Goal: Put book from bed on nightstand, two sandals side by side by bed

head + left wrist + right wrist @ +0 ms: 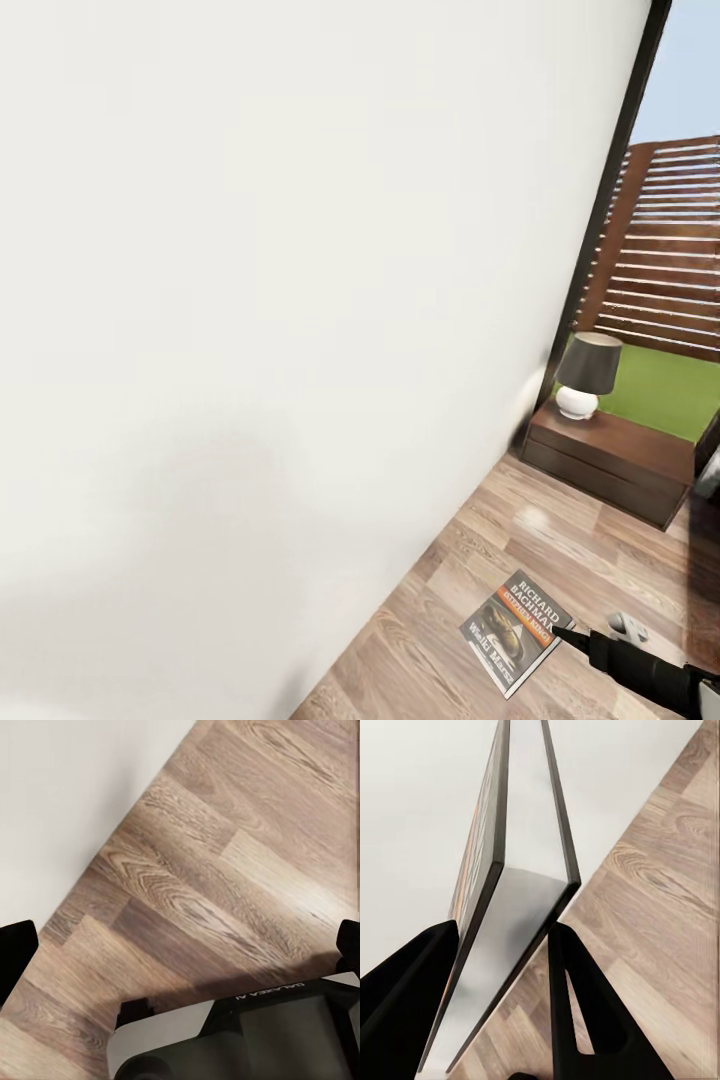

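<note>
Wood-plank floor point(225, 870) beside white wall point(67, 787), dark robot base point(277, 1035) below.

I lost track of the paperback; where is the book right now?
In the head view the book is at lower right, clamped in the right gripper above the wood floor near the white wall, short of the nightstand.

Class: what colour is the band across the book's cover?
Orange, on the dark cover of the book; the head view shows it best.

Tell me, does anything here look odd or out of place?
The small dark paperback book with the orange band hangs in mid-air above the wood-plank floor, pinched at one edge by the right gripper. The whole head view is also tilted.
</note>
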